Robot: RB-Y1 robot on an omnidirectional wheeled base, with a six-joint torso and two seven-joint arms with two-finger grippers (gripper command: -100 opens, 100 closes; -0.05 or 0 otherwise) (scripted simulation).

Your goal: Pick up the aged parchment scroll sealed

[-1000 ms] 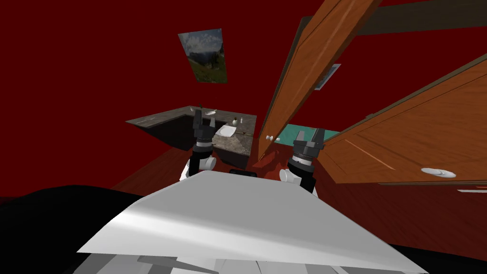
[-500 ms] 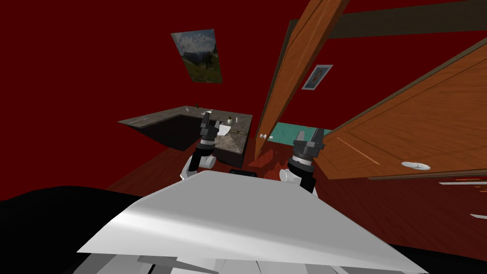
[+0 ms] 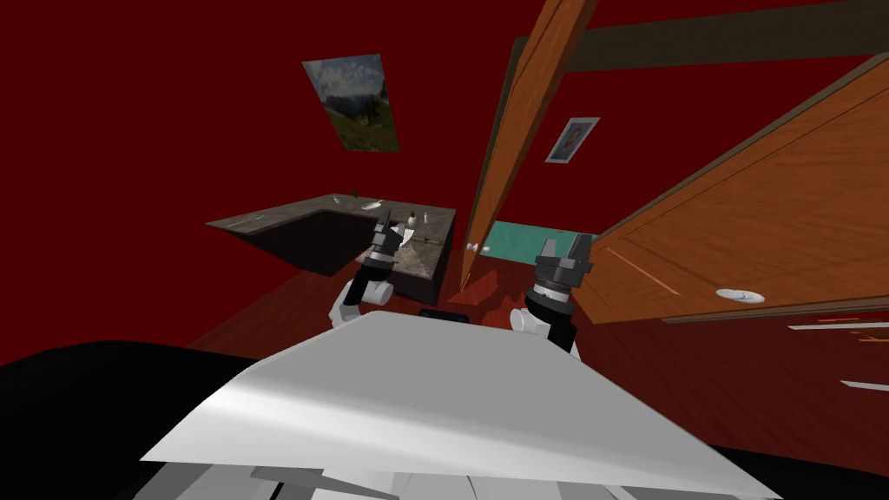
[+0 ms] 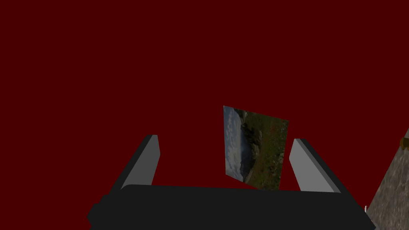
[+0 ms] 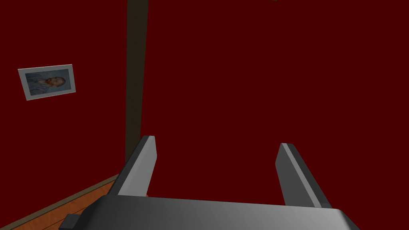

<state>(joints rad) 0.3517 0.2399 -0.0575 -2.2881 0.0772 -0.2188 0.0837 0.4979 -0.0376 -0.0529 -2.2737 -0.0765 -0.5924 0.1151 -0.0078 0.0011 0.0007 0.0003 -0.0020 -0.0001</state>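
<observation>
An open wooden door (image 3: 512, 148) stands right of a dark stone-topped surface (image 3: 286, 217). The left pincer (image 3: 385, 222) hangs by that surface and the right pincer (image 3: 566, 243) near the door, both with fingers apart. Small white items (image 3: 372, 206) lie on the surface; which one is the scroll, I cannot tell

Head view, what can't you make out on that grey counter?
Head view: small white items on the counter are too small to name; none can be told as a scroll.
Head view: the left gripper hides part of the counter's top.
Left wrist view: the counter is cut off by the edge.
</observation>
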